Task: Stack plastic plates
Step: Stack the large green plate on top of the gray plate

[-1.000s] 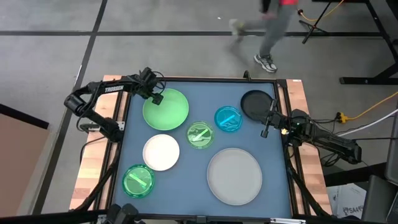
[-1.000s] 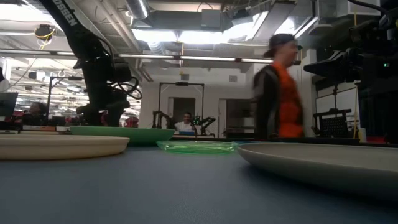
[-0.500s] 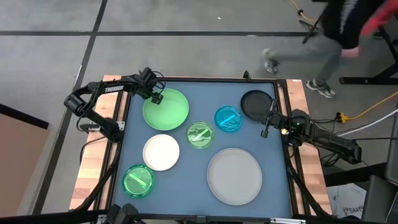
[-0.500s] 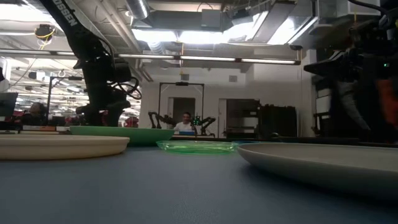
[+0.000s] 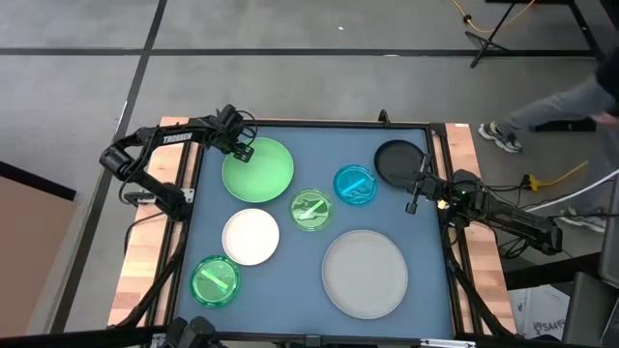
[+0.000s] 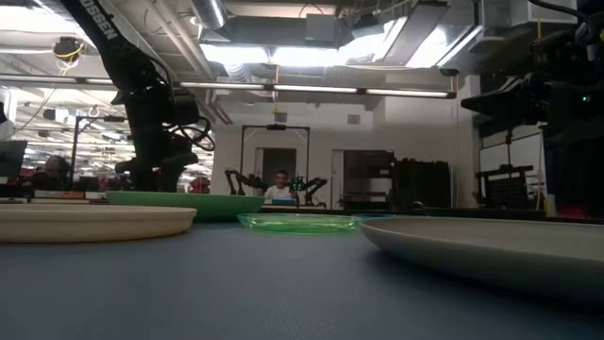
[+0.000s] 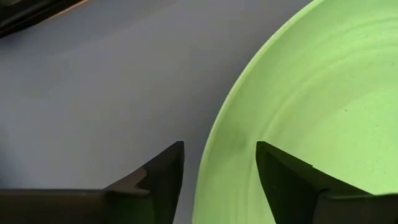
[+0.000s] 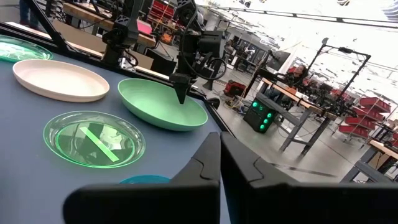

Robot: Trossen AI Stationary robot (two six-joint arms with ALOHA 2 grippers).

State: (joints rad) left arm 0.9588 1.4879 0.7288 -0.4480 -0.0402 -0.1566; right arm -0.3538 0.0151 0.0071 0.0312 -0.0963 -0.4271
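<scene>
High view shows the plates all apart on the counter [image 5: 426, 290], none stacked yet. The left pincer [image 7: 219, 163] stands open astride the rim of the large light green plate [image 5: 258, 171], near the far left corner; I judge the grasp is in hand, and next it must close and lift. The right pincer [image 5: 415, 189], fingers pressed together and empty, waits beside the black plate [image 5: 396, 159].

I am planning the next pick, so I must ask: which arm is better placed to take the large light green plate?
The left. The left gripper is open, its fingers straddling the rim of the light green plate. The right gripper, shut, waits by the black plate, across the table.
</scene>
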